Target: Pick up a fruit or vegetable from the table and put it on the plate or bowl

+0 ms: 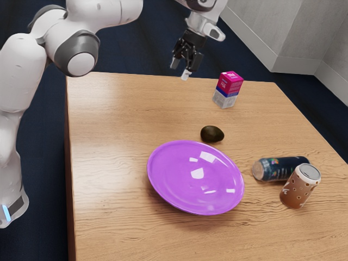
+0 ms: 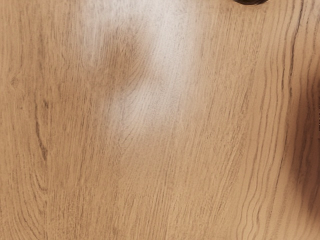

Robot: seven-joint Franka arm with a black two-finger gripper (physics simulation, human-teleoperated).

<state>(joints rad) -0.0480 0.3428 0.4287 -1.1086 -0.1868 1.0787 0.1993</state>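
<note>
A dark green avocado (image 1: 212, 134) lies on the wooden table (image 1: 119, 141), just beyond the far rim of a shiny purple plate (image 1: 168, 174). The plate is bare. My black gripper (image 1: 181, 69) hangs open and empty in the air over the table's far edge, well above and behind the avocado. In the wrist view the wood grain of the table (image 2: 150, 130) lies under my hand, and a sliver of a dark rounded thing (image 2: 250, 1), probably the avocado, cuts in at the picture's edge.
A pink and white carton (image 1: 227, 89) stands tilted at the back, towards the exterior view's right. A blue can (image 1: 280, 168) lies on its side beside the plate, with a brown spotted can (image 1: 300, 186) standing next to it.
</note>
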